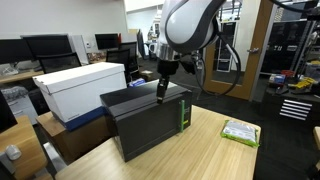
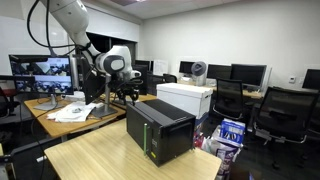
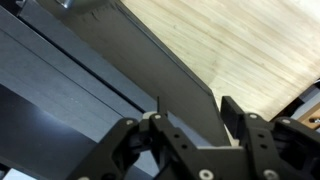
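1. Black box (image 1: pixel 148 122) is sitting on the wooden table (image 1: pixel 215 160).
2. Gripper (image 3: pixel 190 112) is hanging at its top edge, jaws standing apart, gripping nothing.
3. That edge is running diagonally beneath the gap.

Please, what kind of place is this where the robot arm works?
Most likely an office or a computer lab: it has rows of monitors, office chairs and wooden desks.

Green-edged black box (image 1: pixel 140 125); plain white box (image 1: pixel 80 88); pale wood-grain table (image 1: pixel 215 160).
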Available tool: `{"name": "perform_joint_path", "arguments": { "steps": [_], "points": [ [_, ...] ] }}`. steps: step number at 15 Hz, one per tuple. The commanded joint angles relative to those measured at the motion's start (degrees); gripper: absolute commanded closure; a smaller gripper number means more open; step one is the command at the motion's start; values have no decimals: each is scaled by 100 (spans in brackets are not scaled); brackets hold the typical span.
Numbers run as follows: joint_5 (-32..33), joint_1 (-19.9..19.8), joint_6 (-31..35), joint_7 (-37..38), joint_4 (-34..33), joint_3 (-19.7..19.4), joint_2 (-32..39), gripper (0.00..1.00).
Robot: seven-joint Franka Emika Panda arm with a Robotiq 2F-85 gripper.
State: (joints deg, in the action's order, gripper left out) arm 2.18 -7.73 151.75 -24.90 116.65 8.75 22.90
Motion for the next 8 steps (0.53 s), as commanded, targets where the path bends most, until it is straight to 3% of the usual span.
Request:
{"name": "perform_joint_path", "arguments": {
  "steps": [1, 3, 6, 8],
  "points": [
    [28, 342, 278, 1048, 141, -416, -257, 10],
    [203, 584, 552, 1762, 75, -745, -214, 1],
    [518, 1002, 526, 2927, -32, -1322, -111, 0],
    [585, 1146, 350, 3331, 111, -1454, -189, 0]
  ]
}}
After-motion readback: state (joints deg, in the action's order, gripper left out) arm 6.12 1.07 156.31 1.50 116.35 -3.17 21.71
